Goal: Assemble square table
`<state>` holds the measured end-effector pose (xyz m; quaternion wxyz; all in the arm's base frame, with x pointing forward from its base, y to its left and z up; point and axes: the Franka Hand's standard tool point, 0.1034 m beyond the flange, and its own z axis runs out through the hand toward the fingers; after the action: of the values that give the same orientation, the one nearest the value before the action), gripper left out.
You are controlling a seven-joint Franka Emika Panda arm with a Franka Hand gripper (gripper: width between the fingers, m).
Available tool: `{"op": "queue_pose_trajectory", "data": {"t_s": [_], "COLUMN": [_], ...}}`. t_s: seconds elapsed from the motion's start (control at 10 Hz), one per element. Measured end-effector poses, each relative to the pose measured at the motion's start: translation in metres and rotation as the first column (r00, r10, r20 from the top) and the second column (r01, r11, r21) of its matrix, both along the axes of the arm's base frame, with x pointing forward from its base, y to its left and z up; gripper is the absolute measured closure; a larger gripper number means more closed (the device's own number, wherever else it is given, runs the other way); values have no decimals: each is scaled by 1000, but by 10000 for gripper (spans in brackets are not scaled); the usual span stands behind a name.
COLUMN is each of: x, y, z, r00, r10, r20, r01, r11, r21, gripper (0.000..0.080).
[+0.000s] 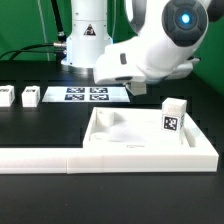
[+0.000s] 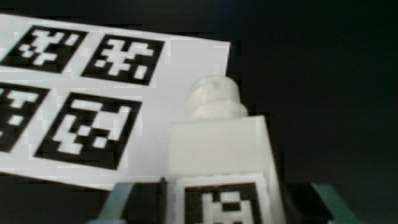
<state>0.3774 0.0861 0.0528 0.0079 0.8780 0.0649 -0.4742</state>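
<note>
Here, the gripper (image 2: 214,208) clamps a short white tagged plastic block leg (image 2: 217,150) between its fingers (image 2: 125,205) beside the flat white marker board (image 2: 71,95).

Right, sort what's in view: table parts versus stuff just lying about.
Job: tabletop; upright leg at its corner; two loose legs; held leg, between the jaws.
Lying about: marker board; L-shaped border bar.
</note>
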Motion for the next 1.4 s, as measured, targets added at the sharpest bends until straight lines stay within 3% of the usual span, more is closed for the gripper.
{"op": "queue_pose_trajectory", "data": {"t_s": [0.2,0.3,0.6,1.1,1.4], "x": [12,17,27,63,73], "y": [-6,-5,-7,-28,-32], "z": [24,16,16,45,44], "r00": [999,995,949,838,712], "r10": [-18,-19,-30,-58,-70], "r20": [34,98,313,542,698], "r01": [18,18,16,8,-3], "r11": [1000,1000,999,995,995], "r21": [8,15,47,95,102], "gripper": [512,512,512,512,511]}}
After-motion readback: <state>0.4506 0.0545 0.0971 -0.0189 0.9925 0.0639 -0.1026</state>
